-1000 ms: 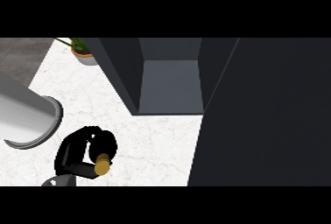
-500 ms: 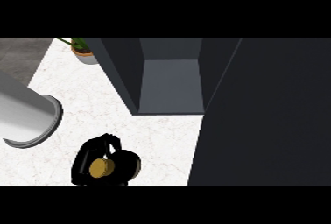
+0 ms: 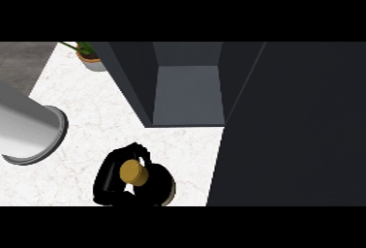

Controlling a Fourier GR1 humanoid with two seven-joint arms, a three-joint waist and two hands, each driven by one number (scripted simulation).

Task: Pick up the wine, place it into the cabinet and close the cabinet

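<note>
The wine bottle shows from above as a gold cap (image 3: 133, 172) on a dark body, low in the head view on the white marble counter (image 3: 93, 111). My left hand (image 3: 109, 177) is shut on it, black fingers curled round the body and hiding most of the glass. The dark cabinet (image 3: 187, 92) stands open beyond it, with a bare grey floor inside. Its door (image 3: 300, 126) fills the right side of the view. The hand and bottle sit in front of the opening and a little to its left. My right hand does not show.
A large grey cylinder (image 3: 25, 128) comes in from the left edge, close to the hand. A small potted plant (image 3: 91, 60) stands at the back left beside the cabinet's wall. Bare counter lies between the hand and the cabinet.
My left hand with the bottle has shifted right and slightly farther from me, toward the cabinet opening. The cabinet door and the grey cylinder have not moved.
</note>
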